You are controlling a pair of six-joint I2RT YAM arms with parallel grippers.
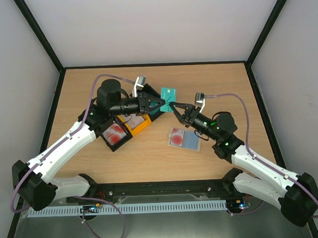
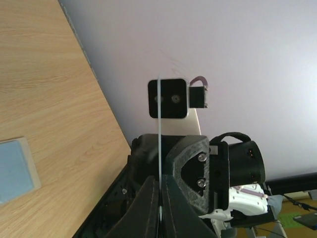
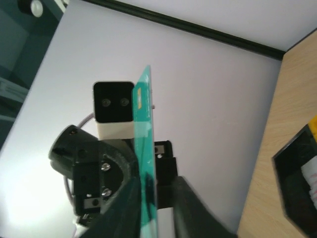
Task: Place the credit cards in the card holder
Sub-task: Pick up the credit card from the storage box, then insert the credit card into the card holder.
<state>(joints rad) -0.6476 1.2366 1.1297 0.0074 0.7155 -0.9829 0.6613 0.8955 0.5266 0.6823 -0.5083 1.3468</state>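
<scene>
The teal card is being pinched on edge by the left gripper and narrowly flanked by the right gripper, grip unclear, the card holder lying nearer the right.

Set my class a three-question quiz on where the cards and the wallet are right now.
1. True or false: the teal card is tucked inside the wallet.
2. The wallet is: A folded shut, B lying open, C standing on edge.
3. Fill in: the patterned card at the wallet's left end is white and ___.
Key: 1 false; 2 B; 3 red.
</scene>
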